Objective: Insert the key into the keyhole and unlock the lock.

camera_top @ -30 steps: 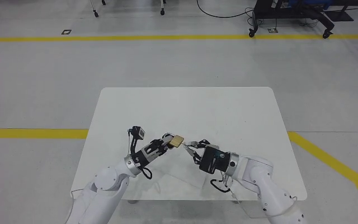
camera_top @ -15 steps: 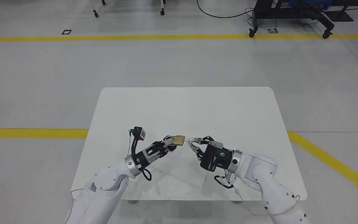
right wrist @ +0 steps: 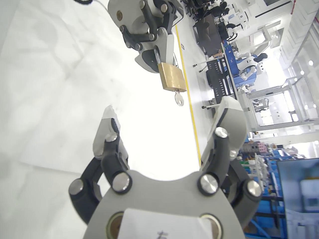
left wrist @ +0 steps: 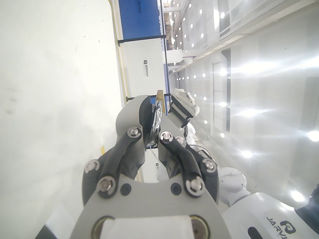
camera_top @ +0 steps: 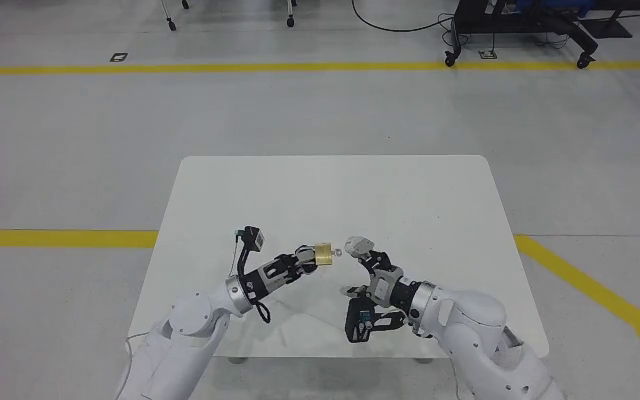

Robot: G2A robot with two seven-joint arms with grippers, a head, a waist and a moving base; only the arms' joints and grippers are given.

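The brass padlock (right wrist: 172,76) hangs in the air above the white table (camera_top: 420,200), and the key (right wrist: 178,98) sits in the keyhole on its bottom face with its head sticking out and nothing holding it. The left gripper (right wrist: 157,57) is pinched on the shackle (right wrist: 156,53) alone, so the padlock body is free below the grip. The right gripper (right wrist: 169,114) hovers just beside the key head with its taped fingertips (right wrist: 107,118) spread wide, touching neither key nor padlock. Whether the key has been turned cannot be told from here, and the shackle looks seated in the body, so the turn probably remains to be made. The main risk is the re-grasp. The key head is small and thin, and if the pads close off-centre or at an angle they could nudge it sideways, draw it part-way out, or drop it onto the table. A loose key may also slide out by its own weight if the left arm tilts the padlock. When the twist comes, the padlock body could swing or rotate about the shackle instead of resisting, since the hold is only on that thin bar. The torque would then be lost, or the shackle could slip in the left pads. A key that is not fully home would bind when twisted.
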